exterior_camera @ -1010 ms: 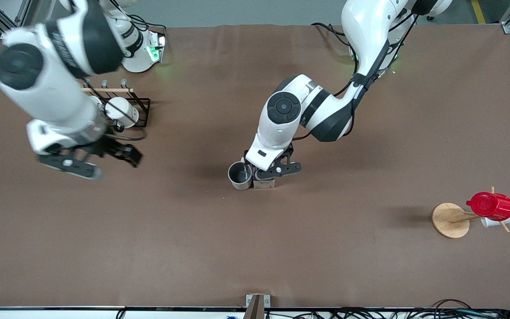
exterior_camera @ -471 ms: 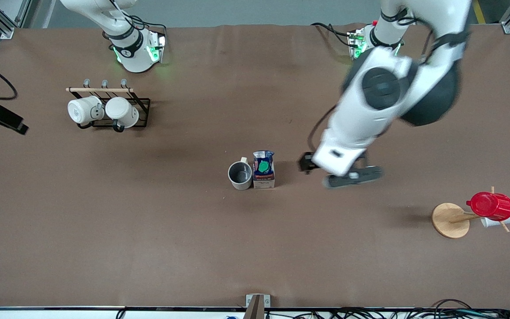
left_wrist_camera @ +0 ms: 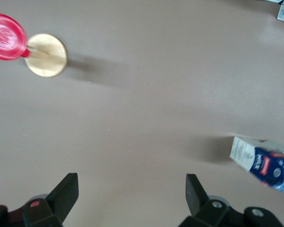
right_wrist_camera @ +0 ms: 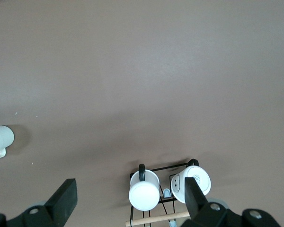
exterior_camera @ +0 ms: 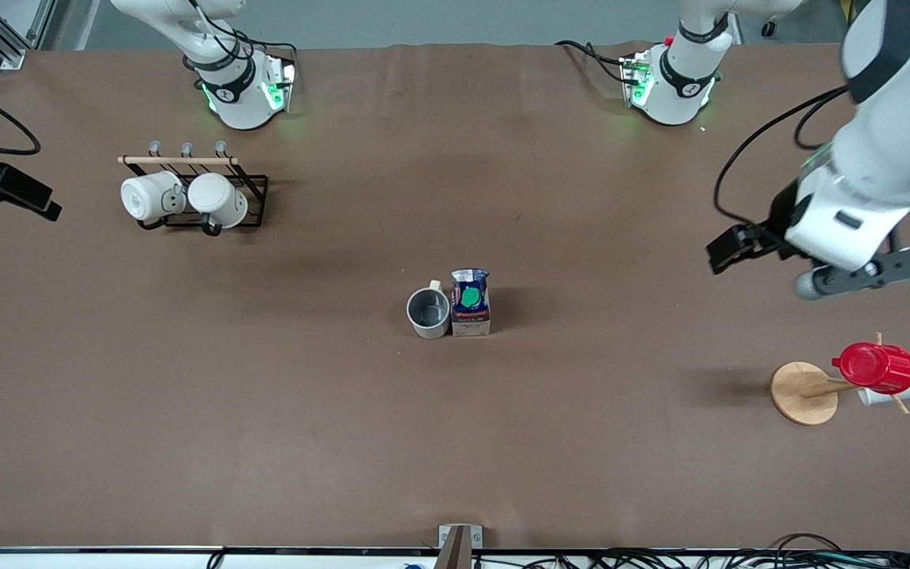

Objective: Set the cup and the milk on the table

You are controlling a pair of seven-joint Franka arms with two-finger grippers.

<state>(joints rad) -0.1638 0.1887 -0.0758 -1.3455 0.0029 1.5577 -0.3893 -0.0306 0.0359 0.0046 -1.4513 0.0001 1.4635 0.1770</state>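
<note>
The cup (exterior_camera: 428,310), cream-white with a dark grey inside, stands upright mid-table (exterior_camera: 455,442). The milk (exterior_camera: 471,301), a blue and white carton with a green cap, stands touching it on the side toward the left arm's end. My left gripper (exterior_camera: 862,273) is open and empty, in the air over the table's left-arm end. Its wrist view shows the open gripper (left_wrist_camera: 131,191) over bare table and the milk (left_wrist_camera: 260,161) at the edge. My right gripper (exterior_camera: 20,197) is over the table's right-arm edge; its wrist view shows it open (right_wrist_camera: 130,194) and empty, with the cup (right_wrist_camera: 0,139) far off.
A black wire rack (exterior_camera: 253,190) holding two white mugs (exterior_camera: 145,197) (exterior_camera: 218,200) stands near the right arm's base. A mug tree on a round wooden disc (exterior_camera: 802,393) carries a red cup (exterior_camera: 875,366) at the left-arm end, nearer the front camera.
My left gripper let go of the milk beside the cup and swung away toward its own end of the table. My right arm withdrew to its table edge.
</note>
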